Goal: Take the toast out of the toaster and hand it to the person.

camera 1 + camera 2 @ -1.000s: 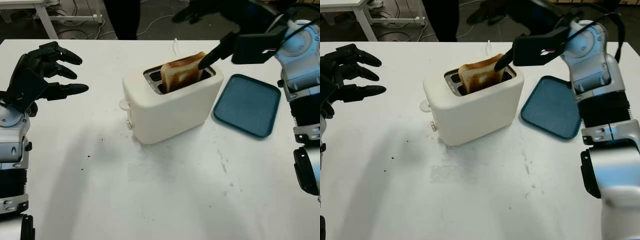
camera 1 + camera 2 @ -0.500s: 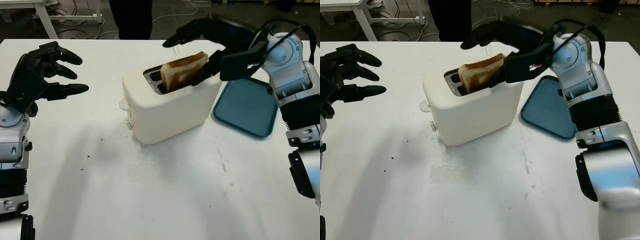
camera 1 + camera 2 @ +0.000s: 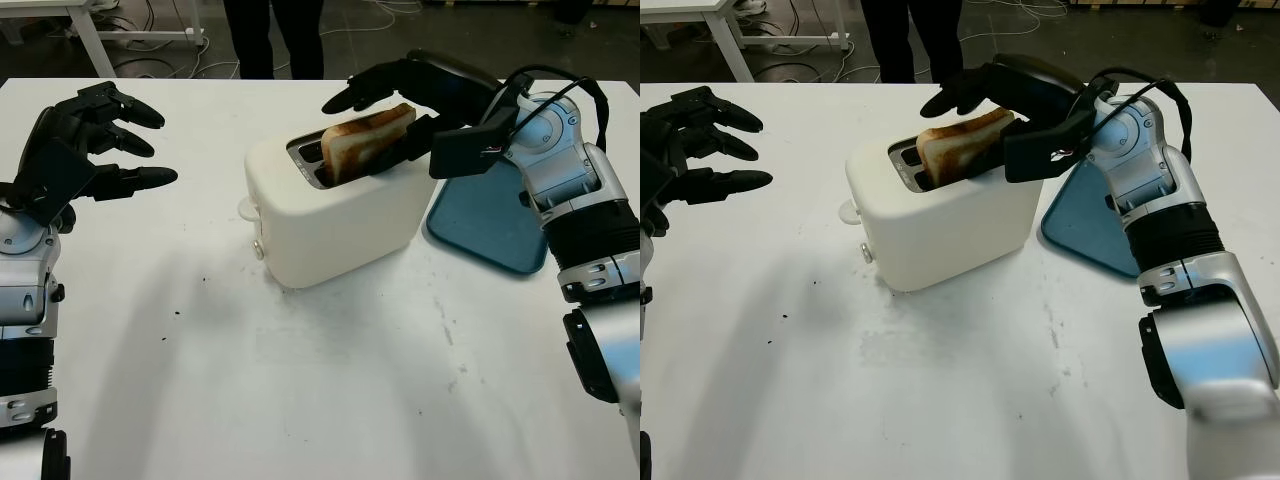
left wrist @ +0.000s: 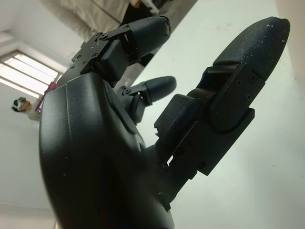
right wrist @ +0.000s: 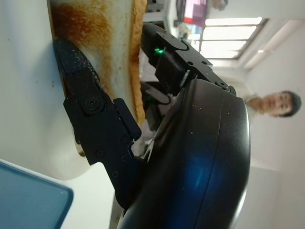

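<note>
Standing tilted in the front slot of the white toaster (image 3: 335, 215), the slice of toast (image 3: 366, 140) shows its browned upper half above the slot. The right hand (image 3: 415, 105) is at the toast: the upper fingers (image 3: 350, 96) reach over the slice's top edge on the far side, and the thumb lies along the toaster's top at the slice's near face. In the right wrist view the thumb (image 5: 81, 95) lies against the toasted face while another finger sits behind the slice, so the hand brackets the toast; whether it is pressing firmly enough to grip cannot be told, and the slice sits down in the slot.

The toaster stands near the middle of the white desk (image 3: 330, 400), its lever knob (image 3: 247, 208) on the end toward the robot's left. A dark teal tray (image 3: 495, 225) lies on the desk just beside the toaster on the robot's right, partly covered by the right forearm.

The left hand (image 3: 80, 150) is held open above the desk's left side, well apart from the toaster, holding nothing.

At the desk's far edge, a person's legs (image 3: 275, 38) in dark trousers stand behind the toaster.
</note>
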Controlling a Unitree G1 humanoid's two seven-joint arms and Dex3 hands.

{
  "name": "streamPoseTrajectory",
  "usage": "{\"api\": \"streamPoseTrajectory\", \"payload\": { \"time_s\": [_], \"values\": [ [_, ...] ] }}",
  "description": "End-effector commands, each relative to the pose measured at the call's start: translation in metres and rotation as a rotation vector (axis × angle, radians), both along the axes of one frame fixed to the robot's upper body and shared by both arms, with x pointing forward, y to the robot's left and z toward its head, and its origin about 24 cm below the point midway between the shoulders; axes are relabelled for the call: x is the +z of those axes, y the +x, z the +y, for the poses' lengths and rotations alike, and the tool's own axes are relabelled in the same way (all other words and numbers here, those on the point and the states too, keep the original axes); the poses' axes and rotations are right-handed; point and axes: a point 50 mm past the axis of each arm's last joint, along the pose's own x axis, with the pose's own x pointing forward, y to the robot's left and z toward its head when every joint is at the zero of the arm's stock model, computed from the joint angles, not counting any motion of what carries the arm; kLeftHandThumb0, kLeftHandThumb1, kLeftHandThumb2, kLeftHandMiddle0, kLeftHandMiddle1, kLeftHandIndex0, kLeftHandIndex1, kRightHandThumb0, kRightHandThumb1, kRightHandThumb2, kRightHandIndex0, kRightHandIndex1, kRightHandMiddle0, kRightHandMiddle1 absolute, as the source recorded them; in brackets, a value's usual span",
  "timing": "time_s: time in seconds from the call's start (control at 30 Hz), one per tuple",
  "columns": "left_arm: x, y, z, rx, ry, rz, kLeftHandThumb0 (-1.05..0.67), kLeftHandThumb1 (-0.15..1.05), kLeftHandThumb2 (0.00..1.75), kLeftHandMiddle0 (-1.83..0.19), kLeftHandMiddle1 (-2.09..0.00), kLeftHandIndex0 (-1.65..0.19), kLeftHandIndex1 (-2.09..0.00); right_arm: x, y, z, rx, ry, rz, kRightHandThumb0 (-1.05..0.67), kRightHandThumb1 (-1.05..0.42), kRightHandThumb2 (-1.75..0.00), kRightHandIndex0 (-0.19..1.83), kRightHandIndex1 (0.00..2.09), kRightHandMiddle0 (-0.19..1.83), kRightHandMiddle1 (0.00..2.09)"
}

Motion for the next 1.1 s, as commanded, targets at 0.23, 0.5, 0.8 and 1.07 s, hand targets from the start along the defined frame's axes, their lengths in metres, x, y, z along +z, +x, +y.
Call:
{"api": "streamPoseTrajectory", "payload": {
  "time_s": [0.23,0.5,0.8,1.07],
  "values": [
    [-0.001,-0.001,0.001,0.007,-0.002,-0.007,-1.05,0.57,0.0,-0.48,-1.28,-0.52,-1.12,-0.008,0.0,0.002,-0.008,-0.029,-0.005,-0.37,-0.73,-0.01,1.2,0.73,1.24,0.2],
    [-0.002,-0.001,0.001,0.012,-0.006,-0.001,-1.05,0.57,0.0,-0.48,-1.28,-0.52,-1.12,-0.004,-0.003,0.002,-0.038,-0.051,-0.149,-0.59,-0.89,-0.01,1.22,1.68,1.12,1.44],
    [-0.003,-0.001,0.001,0.013,-0.002,-0.001,-1.05,0.58,0.0,-0.48,-1.29,-0.51,-1.13,0.013,-0.002,-0.003,-0.058,0.034,-0.193,-0.48,-0.92,-0.1,1.11,1.74,0.93,1.7],
    [-0.004,-0.001,0.001,0.011,-0.003,-0.002,-1.05,0.57,0.0,-0.47,-1.3,-0.5,-1.14,0.031,0.003,-0.014,-0.071,0.166,-0.21,-0.36,-0.92,-0.14,1.09,1.75,0.9,1.75]
  ]
}}
